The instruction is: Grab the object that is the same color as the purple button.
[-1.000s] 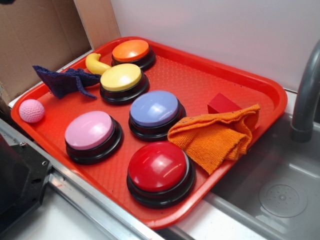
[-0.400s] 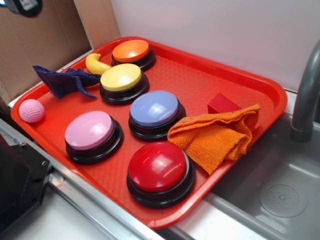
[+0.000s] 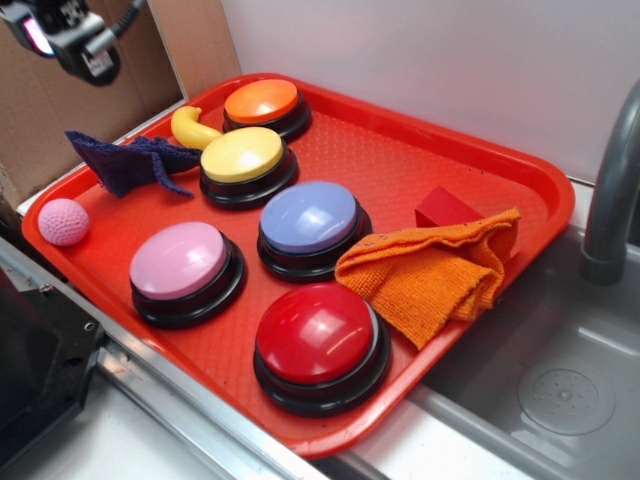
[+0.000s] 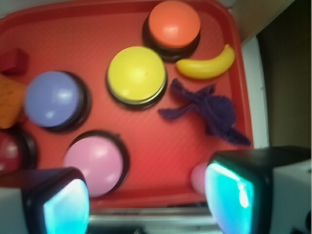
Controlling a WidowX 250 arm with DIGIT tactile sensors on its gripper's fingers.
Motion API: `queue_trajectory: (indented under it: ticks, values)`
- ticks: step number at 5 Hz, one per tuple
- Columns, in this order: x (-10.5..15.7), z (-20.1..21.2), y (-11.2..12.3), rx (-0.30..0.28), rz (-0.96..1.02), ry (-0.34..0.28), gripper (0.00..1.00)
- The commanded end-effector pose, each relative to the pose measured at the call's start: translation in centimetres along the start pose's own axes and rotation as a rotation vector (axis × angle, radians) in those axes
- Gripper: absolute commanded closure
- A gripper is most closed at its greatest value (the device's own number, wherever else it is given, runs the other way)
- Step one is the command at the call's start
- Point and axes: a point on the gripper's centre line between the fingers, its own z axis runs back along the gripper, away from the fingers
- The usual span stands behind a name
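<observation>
Exterior view: you look down at an angle from the front corner of the red tray (image 3: 520, 170), close in, facing the back wall, with the sink (image 3: 560, 390) at right.

Wrist view: you look nearly straight down from above the tray's (image 4: 97, 29) near edge, with both fingers (image 4: 63, 204) in the bottom foreground.

Shared: yellow button (image 3: 243, 155) (image 4: 137, 74), purple button (image 3: 309, 217) (image 4: 53, 97), purple cloth (image 3: 125, 160) (image 4: 214, 109), banana (image 3: 190, 128) (image 4: 207, 66).

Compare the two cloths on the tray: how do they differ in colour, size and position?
The purple cloth is dark and small; the orange cloth is bright and larger. The purple one lies beside the yellow button, the orange one partly over a red block. Both look knitted and crumpled.
</observation>
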Motion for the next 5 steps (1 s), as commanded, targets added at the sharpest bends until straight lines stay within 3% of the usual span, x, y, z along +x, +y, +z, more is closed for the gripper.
queue_trajectory:
  ticks: [1, 4, 5]
  values:
    - [1.8, -4.2, 3.6, 0.039, -0.215, -0.101, 0.0]
    - [1.8, -9.4, 6.0, 0.175, -0.368, -0.065, 0.0]
    - [1.7, -10.8, 7.3, 0.16, -0.362, -0.031, 0.0]
